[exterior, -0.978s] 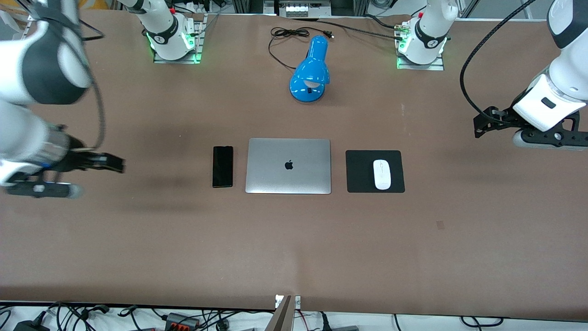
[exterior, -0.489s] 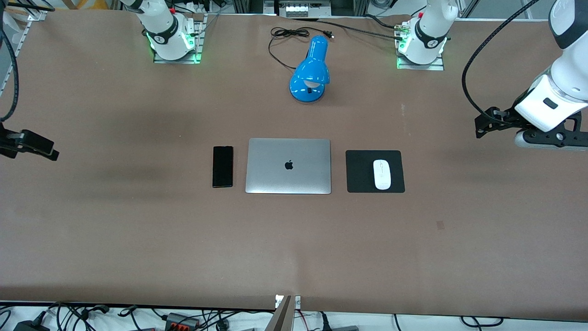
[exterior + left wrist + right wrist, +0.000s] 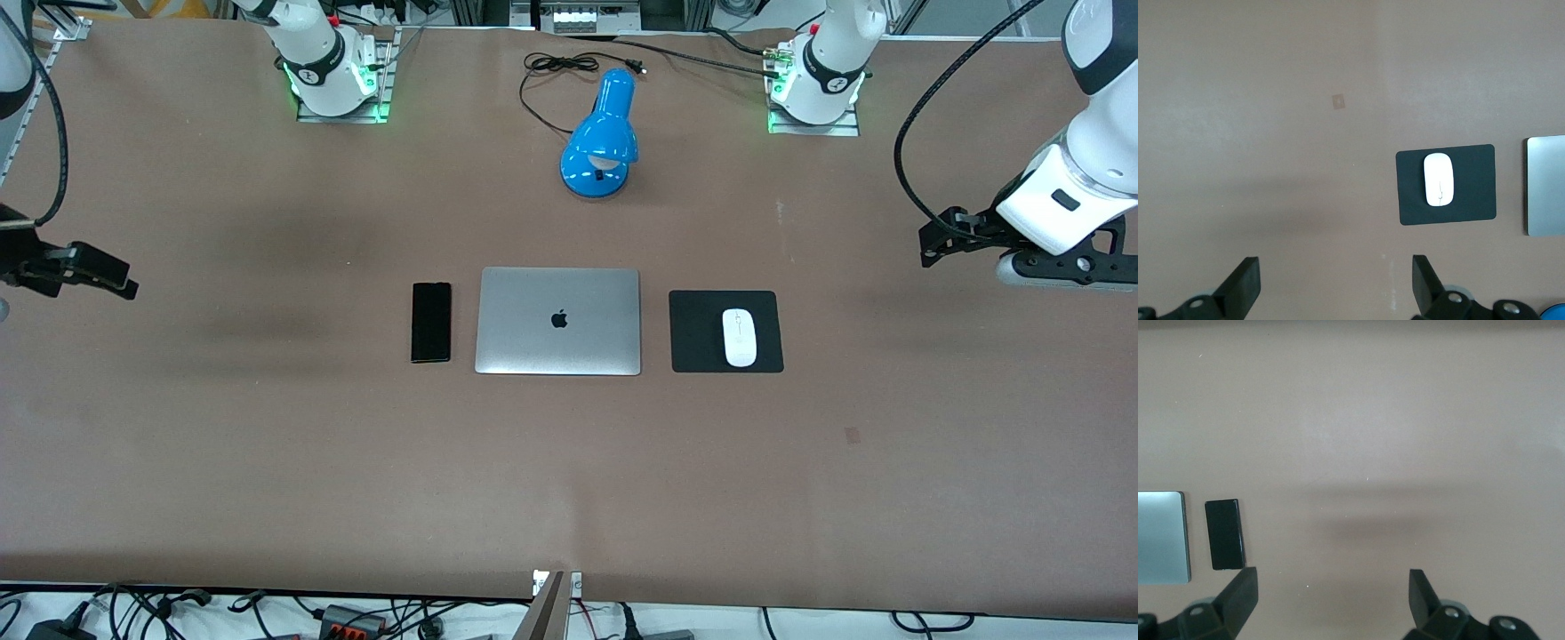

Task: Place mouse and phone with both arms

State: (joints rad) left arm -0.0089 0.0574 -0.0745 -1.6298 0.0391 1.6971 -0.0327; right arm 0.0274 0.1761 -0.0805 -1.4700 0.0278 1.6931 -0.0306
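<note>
The mouse point(image 3: 739, 337) sits on the black mouse pad point(image 3: 698, 331) beside the closed laptop point(image 3: 557, 321), toward the left arm's end of the bench point(image 3: 267, 462). The phone point(image 3: 430, 322) lies flat just beside the laptop's opposite edge: a tidy desk layout, which suggests both are already placed. The left tool point(image 3: 1336, 285) hangs over bare bench near that end, fingers wide apart and empty. The right tool point(image 3: 1331, 600) hovers over its own end, likewise spread and empty. The frame's edge cuts off most of the right arm, and the lamp point(image 3: 601, 135) hides its bulb.
</note>
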